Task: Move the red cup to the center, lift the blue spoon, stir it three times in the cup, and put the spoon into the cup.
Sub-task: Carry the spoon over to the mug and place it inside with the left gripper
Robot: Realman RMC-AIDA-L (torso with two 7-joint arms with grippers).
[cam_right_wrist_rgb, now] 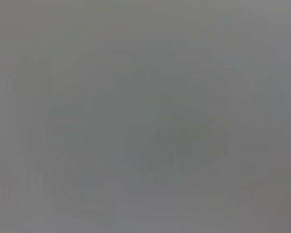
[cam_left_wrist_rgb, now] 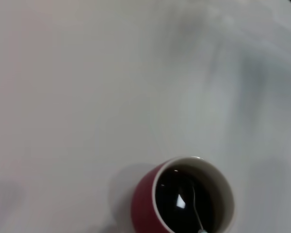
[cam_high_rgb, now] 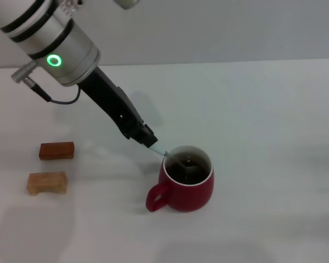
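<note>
Left gripper (cam_high_rgb: pixel 151 143) pinching blue spoon (cam_high_rgb: pixel 160 152) by handle end, just beside cup rim. Spoon long axis tilted, bowl end down inside red cup (cam_high_rgb: pixel 185 185), handle up toward gripper. Cup upright on white table (cam_high_rgb: pixel 263 109), loop handle toward robot's left-front. Two wooden blocks (cam_high_rgb: pixel 56 150) close together on left.

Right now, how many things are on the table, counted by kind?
Cup: 1, the red cup, with dark liquid inside.
Spoon: 1, the blue spoon, held by the left gripper, its bowl down in the cup.
Blocks: 2, a reddish-brown block and a tan block.
Total: 4.
</note>
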